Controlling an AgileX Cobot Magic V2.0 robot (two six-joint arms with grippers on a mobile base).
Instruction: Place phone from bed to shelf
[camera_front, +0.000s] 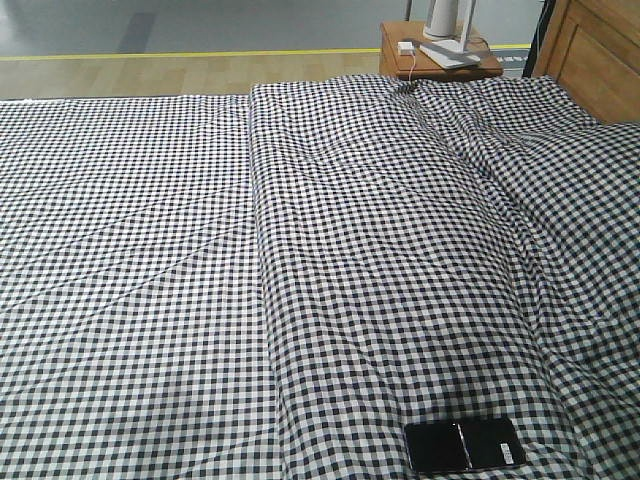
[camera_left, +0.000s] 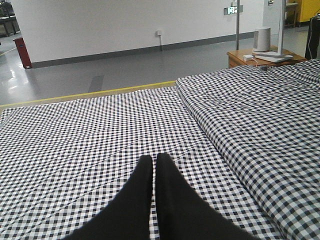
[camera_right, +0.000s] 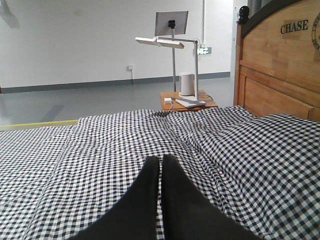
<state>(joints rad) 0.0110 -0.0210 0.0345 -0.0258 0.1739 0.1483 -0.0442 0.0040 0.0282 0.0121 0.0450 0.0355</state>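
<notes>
A small brown bedside table (camera_front: 392, 60) stands at the far right. On it are a white desk lamp (camera_right: 196, 70) with a flat base and a long horizontal head, a white cylinder (camera_right: 186, 83) just behind the base, and a small white adapter (camera_front: 405, 47) at the left edge with a thin cable (camera_front: 412, 68) running off it. Behind the table a grey panel (camera_right: 171, 22) sits on a pole. A yellow line (camera_front: 200, 54) divides the wood-look flooring (camera_front: 150, 75) from the grey floor (camera_left: 125, 70). The far white wall (camera_left: 100, 25) carries an outlet (camera_left: 159, 33); a red object (camera_left: 21, 52) stands at its far left.
</notes>
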